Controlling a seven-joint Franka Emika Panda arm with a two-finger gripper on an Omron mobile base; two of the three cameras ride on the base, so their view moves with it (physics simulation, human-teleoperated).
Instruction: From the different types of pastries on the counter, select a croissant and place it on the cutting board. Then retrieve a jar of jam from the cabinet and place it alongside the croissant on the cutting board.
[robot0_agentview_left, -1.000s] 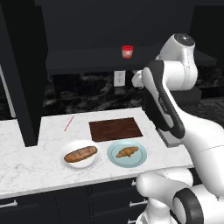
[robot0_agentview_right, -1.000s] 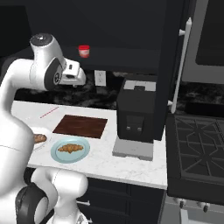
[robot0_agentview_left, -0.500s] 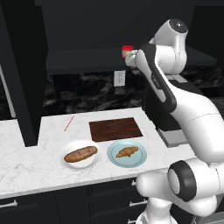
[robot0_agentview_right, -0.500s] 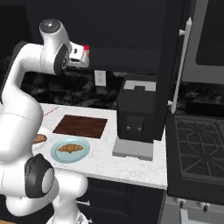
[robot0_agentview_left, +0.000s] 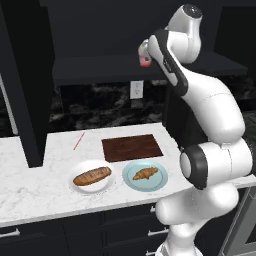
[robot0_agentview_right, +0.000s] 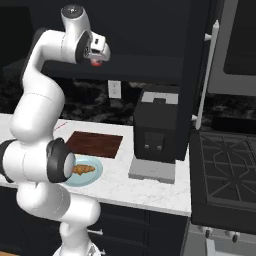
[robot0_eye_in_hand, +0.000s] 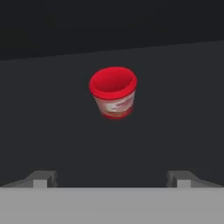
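Facing squat red-lidded jar of jam (robot0_eye_in_hand: 113, 92)

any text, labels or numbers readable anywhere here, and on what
No text can be read in these pictures.
jar of jam: a pale label band with red marks, too blurred to read.
black countertop appliance: no lettering visible.
wall outlet: plain, no markings.
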